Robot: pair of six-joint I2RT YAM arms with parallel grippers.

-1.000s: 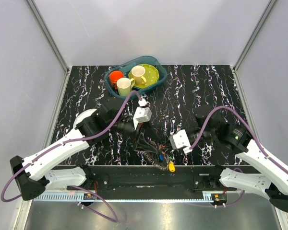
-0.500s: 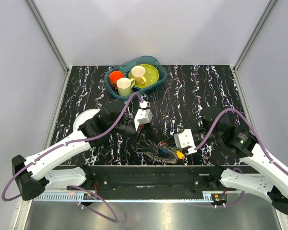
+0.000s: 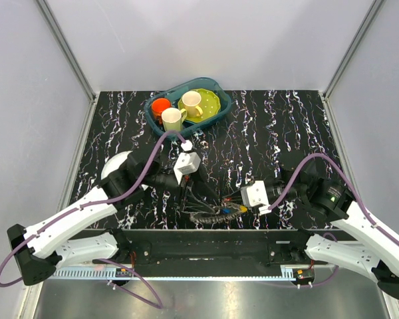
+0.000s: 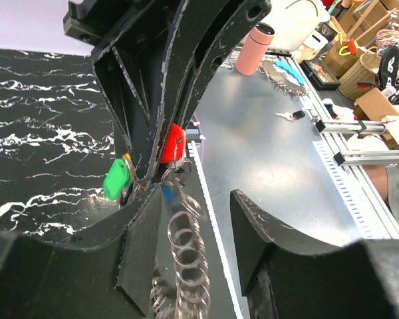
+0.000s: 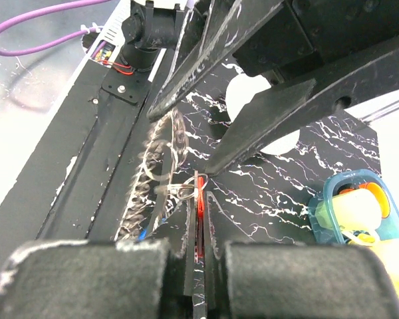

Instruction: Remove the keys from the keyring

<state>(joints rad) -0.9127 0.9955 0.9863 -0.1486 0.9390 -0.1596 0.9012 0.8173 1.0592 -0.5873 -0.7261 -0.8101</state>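
Observation:
The keyring (image 3: 205,214), a crowded loop of metal rings and keys, lies near the table's front edge. It also shows in the left wrist view (image 4: 185,247) and in the right wrist view (image 5: 165,154). My right gripper (image 3: 231,205) is shut on a red-headed key (image 5: 199,199), which is held edge-on between the pads. That red key (image 4: 173,142) hangs on the ring beside a green key (image 4: 118,178). A yellow key (image 3: 243,207) sits under the right fingers. My left gripper (image 4: 194,199) is open, with its jaws either side of the ring. It reaches down from the left (image 3: 194,199).
A teal basket (image 3: 216,88) at the back holds an orange cup (image 3: 161,105), two cream mugs and a green plate. A white plate (image 3: 114,166) lies under the left arm. The black front rail (image 3: 199,242) runs just below the keyring.
My right gripper has hardly moved. My left gripper has shifted slightly left.

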